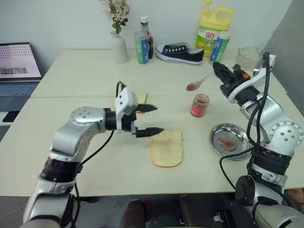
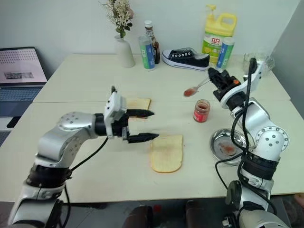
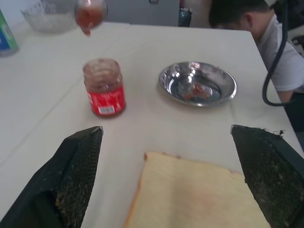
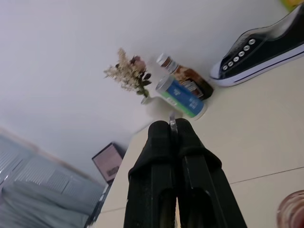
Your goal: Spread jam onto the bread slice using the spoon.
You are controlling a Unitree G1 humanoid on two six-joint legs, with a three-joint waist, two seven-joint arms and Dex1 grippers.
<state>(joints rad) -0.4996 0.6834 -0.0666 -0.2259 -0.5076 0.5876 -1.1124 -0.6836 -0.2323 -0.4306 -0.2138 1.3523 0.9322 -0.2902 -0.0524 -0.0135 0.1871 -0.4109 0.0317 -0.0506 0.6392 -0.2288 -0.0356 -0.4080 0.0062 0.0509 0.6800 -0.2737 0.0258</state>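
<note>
The bread slice [image 1: 166,148] lies flat at the table's front centre, pale with a faint pink smear in its middle. My left gripper [image 1: 159,118] hangs open just beyond the slice's far left corner, with nothing between its fingers [image 3: 71,171]. The jam jar [image 1: 200,105], lidless and with a red label, stands behind and to the right of the slice. My right gripper [image 1: 214,65] is shut on the handle of the spoon [image 1: 199,81]. It holds the spoon in the air above and behind the jar, with red jam in the little bowl [image 3: 89,14].
A steel plate [image 1: 218,148] smeared with jam sits right of the slice. A second, browner slice [image 2: 137,103] lies behind my left gripper. A vase [image 1: 118,47], bottles [image 1: 141,47], a shoe [image 1: 180,52], a yellow jug [image 1: 213,28] and a glass bowl [image 1: 247,54] line the far edge. A laptop [image 1: 19,64] stands at left. A person [image 3: 256,23] is beyond the right side.
</note>
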